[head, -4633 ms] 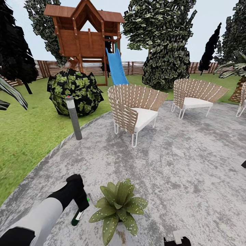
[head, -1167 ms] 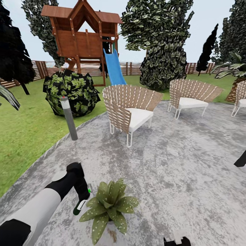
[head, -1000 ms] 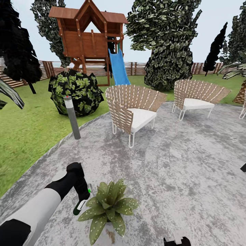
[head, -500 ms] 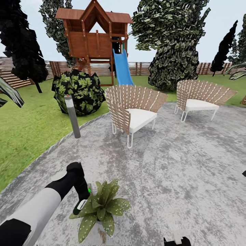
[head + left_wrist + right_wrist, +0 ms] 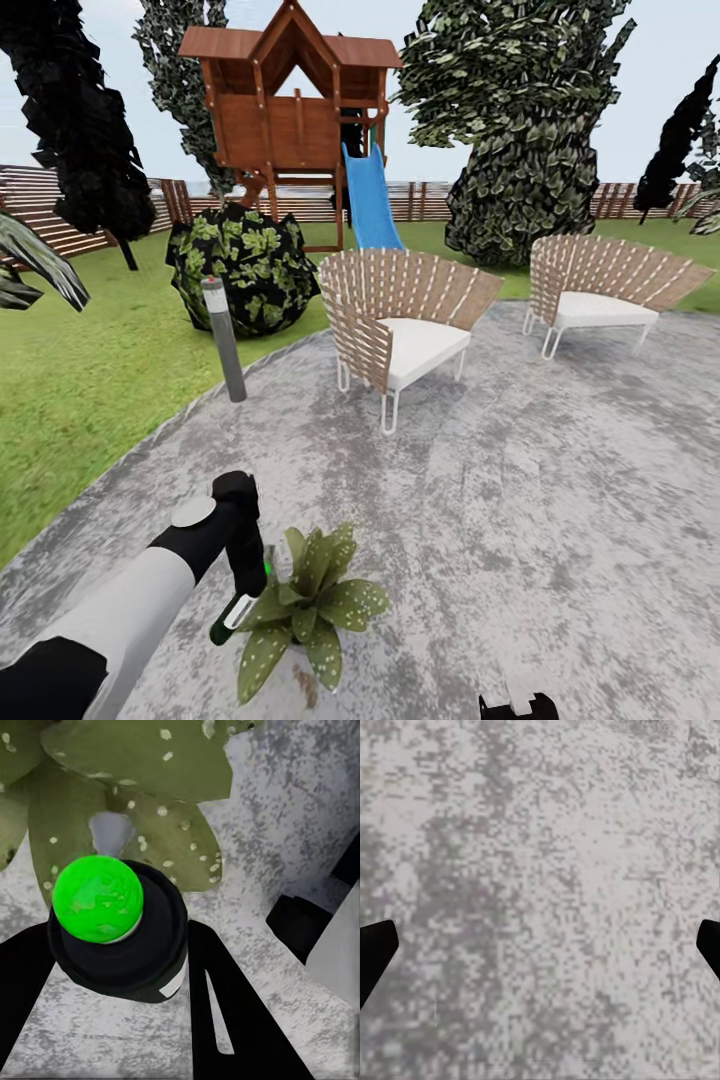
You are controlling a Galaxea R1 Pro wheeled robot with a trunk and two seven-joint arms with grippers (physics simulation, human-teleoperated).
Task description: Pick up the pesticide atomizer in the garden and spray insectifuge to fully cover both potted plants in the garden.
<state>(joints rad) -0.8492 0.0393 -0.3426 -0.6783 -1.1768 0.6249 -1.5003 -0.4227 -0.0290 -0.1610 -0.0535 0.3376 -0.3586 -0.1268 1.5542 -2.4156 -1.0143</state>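
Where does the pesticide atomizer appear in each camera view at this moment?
Head view: the pesticide atomizer sits low and left of centre, held at the end of the left gripper, beside the potted plant.
Left wrist view: the bottle is seen end-on between the dark fingers, left of centre.
Right wrist view: the bottle is not in it; the picture shows patio paving.
Shared landmark: the potted plant's spotted leaves.
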